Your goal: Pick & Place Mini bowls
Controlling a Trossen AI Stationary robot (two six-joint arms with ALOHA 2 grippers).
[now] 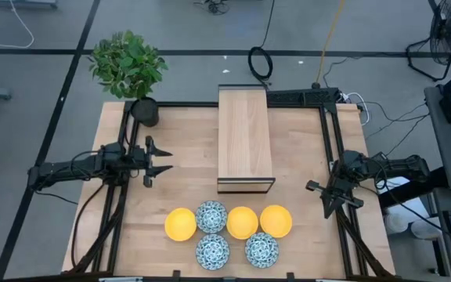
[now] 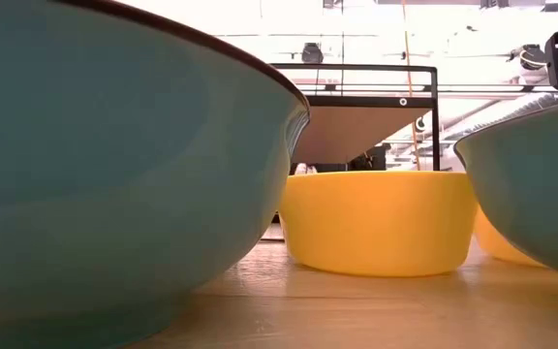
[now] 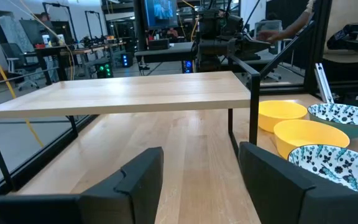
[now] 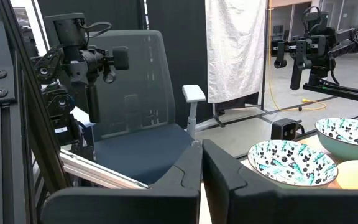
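Six mini bowls stand on their bases near the table's near edge. Three are plain yellow (image 1: 180, 224) (image 1: 242, 222) (image 1: 276, 221). Three are white with a blue floral pattern (image 1: 211, 216) (image 1: 212, 251) (image 1: 261, 250). My left gripper (image 1: 167, 160) is open and empty at the table's left side, pointing toward the right edge, its fingers (image 3: 135, 180) apart. My right gripper (image 1: 327, 207) is shut and empty at the table's right side, right of the bowls; its wrist view shows two floral bowls (image 4: 291, 162) (image 4: 350, 134) close by.
A low wooden shelf on a black frame (image 1: 245, 139) stands mid-table, reaching to the far edge. A potted plant (image 1: 144, 111) stands at the far left corner. In the low view a yellow bowl (image 2: 376, 223) shows between two light-blue bowl walls (image 2: 114, 184).
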